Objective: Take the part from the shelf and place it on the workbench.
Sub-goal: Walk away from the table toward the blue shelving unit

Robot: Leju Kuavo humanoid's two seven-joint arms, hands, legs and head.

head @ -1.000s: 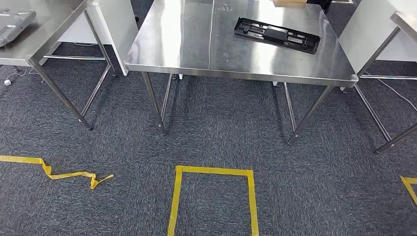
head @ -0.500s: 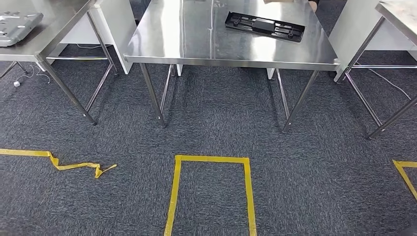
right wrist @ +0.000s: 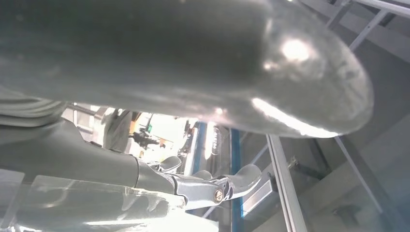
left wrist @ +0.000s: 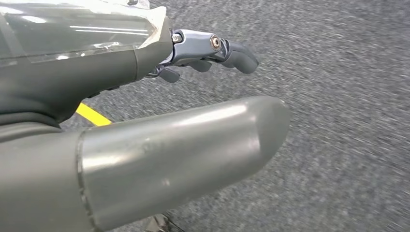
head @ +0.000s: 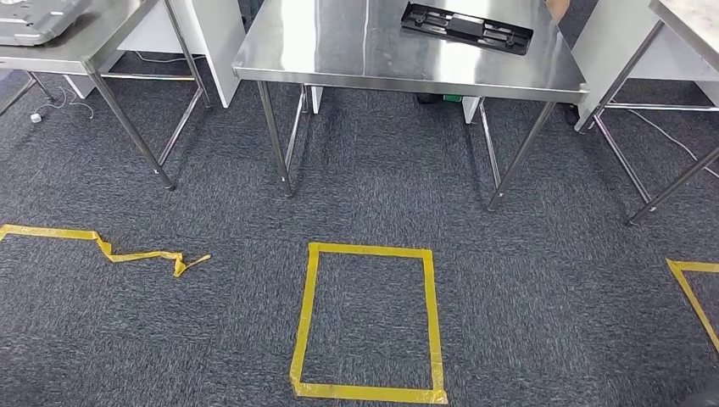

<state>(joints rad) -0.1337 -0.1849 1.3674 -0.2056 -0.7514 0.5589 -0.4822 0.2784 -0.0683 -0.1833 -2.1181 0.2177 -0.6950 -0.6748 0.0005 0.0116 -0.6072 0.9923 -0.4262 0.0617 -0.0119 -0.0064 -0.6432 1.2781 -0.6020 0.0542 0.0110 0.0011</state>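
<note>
The head view looks down on a steel workbench [head: 339,51] standing on dark grey carpet [head: 526,297]. A flat black part [head: 467,26] lies on the far right portion of the benchtop, long axis running roughly across the bench and slightly skewed. A second steel table [head: 102,42] stands to the left and carries a grey moulded piece [head: 34,10] near its front edge; a third table [head: 678,21] stands to the right. A rectangle of yellow floor tape [head: 366,322] is laid on the carpet in front of the workbench. A crumpled strip of yellow tape [head: 110,248] lies to its left, and the corner of another taped outline [head: 691,284] sits at the right edge.

The left wrist view supplies what the head view lacks: the left hand [left wrist: 159,111], seen over blurred carpet with a short piece of yellow tape behind it. The thumb extends straight, the darker fingers [left wrist: 227,50] are loosely curved and set apart from it, and nothing lies between them; the hand is empty and relaxed.

The right wrist view shows the right hand [right wrist: 203,96] against a bright, out-of-focus background containing what appears to be metal framing [right wrist: 285,179]. The thumb is extended, the fingers [right wrist: 232,186] are gently curved away from it, and no object is held.
</note>
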